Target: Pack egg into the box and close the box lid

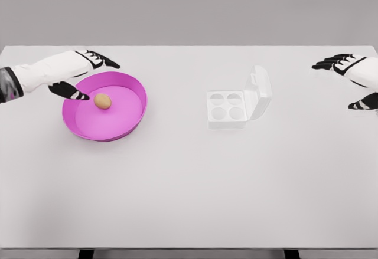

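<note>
Left robot hand spread, empty, beside egg in pink bowl; a clumsy pinch likely rolls it away.

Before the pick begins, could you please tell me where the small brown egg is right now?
In the head view the small brown egg lies left of centre inside the round magenta dish, just right of the left hand.
</note>
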Action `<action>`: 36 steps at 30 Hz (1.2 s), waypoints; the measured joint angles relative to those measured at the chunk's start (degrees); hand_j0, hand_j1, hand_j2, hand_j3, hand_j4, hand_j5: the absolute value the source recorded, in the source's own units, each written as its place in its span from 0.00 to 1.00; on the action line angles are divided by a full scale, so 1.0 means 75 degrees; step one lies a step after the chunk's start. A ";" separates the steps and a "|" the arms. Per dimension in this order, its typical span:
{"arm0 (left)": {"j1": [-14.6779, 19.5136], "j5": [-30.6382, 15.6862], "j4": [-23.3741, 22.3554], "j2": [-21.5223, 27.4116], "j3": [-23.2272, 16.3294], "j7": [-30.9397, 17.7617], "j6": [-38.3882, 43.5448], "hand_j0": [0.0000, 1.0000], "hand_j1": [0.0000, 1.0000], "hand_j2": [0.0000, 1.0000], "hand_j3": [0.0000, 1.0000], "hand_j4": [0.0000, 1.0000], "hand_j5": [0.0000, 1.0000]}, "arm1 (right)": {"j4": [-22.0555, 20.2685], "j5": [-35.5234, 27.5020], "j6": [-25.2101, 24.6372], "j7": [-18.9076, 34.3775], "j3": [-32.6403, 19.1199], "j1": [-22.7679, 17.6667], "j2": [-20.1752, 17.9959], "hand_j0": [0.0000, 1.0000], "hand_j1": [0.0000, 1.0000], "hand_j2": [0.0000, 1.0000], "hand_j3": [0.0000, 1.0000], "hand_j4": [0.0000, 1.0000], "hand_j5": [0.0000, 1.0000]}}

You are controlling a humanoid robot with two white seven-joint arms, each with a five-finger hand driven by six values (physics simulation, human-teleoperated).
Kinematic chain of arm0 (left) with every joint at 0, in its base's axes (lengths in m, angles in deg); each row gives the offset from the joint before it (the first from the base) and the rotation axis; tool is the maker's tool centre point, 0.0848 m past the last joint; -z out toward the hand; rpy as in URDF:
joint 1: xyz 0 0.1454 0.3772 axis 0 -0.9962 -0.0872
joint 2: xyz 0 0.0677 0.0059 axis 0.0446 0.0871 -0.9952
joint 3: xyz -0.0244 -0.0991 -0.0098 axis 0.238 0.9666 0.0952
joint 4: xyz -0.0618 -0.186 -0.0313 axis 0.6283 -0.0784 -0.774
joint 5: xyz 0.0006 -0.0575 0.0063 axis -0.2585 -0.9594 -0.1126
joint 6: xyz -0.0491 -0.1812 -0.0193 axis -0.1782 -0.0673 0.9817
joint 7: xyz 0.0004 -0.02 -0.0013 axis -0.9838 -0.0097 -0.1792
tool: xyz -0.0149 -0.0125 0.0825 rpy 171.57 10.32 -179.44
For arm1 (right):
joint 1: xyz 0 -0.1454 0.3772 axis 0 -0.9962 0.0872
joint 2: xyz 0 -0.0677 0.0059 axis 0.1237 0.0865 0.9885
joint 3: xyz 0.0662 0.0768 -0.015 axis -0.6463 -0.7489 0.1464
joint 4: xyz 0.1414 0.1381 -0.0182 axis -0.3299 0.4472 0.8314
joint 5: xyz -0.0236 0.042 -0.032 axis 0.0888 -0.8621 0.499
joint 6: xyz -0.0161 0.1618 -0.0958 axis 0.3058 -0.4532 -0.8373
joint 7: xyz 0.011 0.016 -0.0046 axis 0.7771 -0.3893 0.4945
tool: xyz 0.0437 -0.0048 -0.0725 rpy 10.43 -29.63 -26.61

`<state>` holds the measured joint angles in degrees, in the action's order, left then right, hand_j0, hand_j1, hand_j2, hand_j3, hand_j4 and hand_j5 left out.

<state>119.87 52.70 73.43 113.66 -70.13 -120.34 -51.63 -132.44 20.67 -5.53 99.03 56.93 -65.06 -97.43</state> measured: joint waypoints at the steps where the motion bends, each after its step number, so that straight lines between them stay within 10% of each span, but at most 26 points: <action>1: 0.0012 0.0066 -0.0016 -0.0004 -0.0073 -0.0001 -0.0002 0.82 0.82 0.82 0.82 0.82 0.82 | 0.0262 0.0051 -0.0006 -0.0003 0.0169 0.0258 0.0126 1.00 1.00 1.00 1.00 1.00 1.00; 9: -0.0058 0.0410 -0.0054 -0.0009 -0.0309 -0.0001 -0.0004 0.82 0.82 0.82 0.82 0.82 0.82 | 0.0994 0.0757 0.0009 0.0001 0.1380 0.0598 0.0420 1.00 1.00 1.00 1.00 1.00 1.00; 36: 0.0024 0.1040 -0.0626 -0.0221 -0.0570 -0.0001 -0.0003 0.83 0.83 0.83 0.83 0.83 0.83 | 0.1091 0.0919 0.0006 0.0000 0.1499 0.0540 0.0459 1.00 1.00 1.00 1.00 1.00 1.00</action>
<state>120.05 60.50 68.74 112.00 -74.41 -120.35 -51.64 -124.26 27.56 -5.49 99.03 68.17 -61.01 -93.99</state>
